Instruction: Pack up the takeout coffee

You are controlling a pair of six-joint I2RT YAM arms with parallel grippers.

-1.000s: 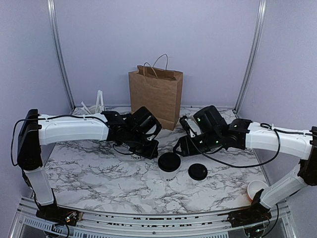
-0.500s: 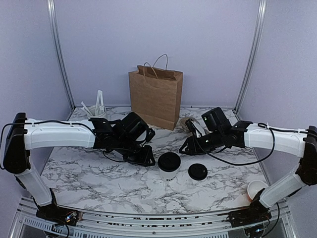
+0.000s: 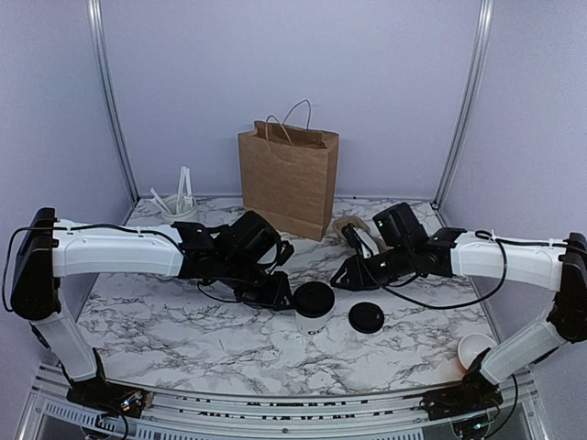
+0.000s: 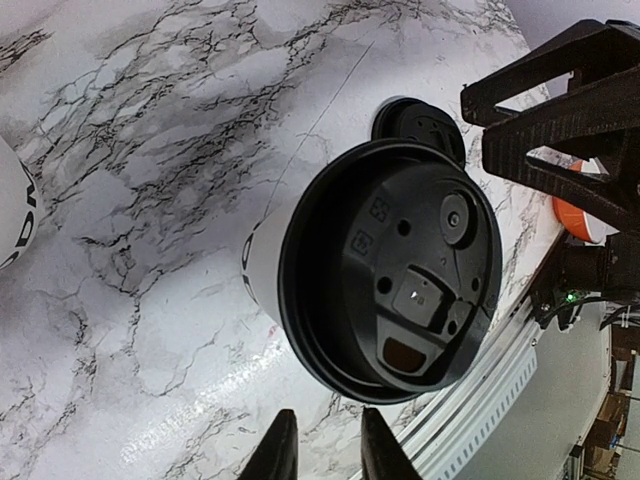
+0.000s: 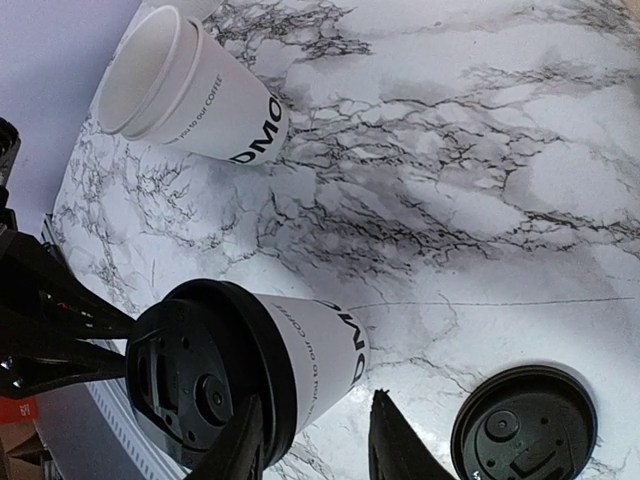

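Overhead, the marble table [image 3: 165, 321] bears every item. At its back stands the brown paper bag [image 3: 289, 179], upright with its mouth open and handles raised; its inside cannot be seen from this angle. Both arms reach inward from the sides and meet low over the near centre. The left gripper [image 4: 322, 455] has its fingers a narrow slit apart with nothing between them. It hovers just left of the coffee, and whether it touches the cup cannot be told. The right gripper [image 5: 315, 445] has its jaws parted wider, with bare table showing between them; the cup's lidded rim lies beside one finger, unclamped. The coffee [image 3: 314, 307], a white lettered cup capped in black, stands upright on the table between the two grippers, well in front of the bag. A lidless spare cup [image 5: 190, 90] stands upright farther off. A loose lid [image 3: 366, 317] lies flat just right of the coffee. Judged progress is early. The cup is capped, so lidding seems done, but grasping it, lifting it, carrying it to the bag and lowering it inside are not yet done.
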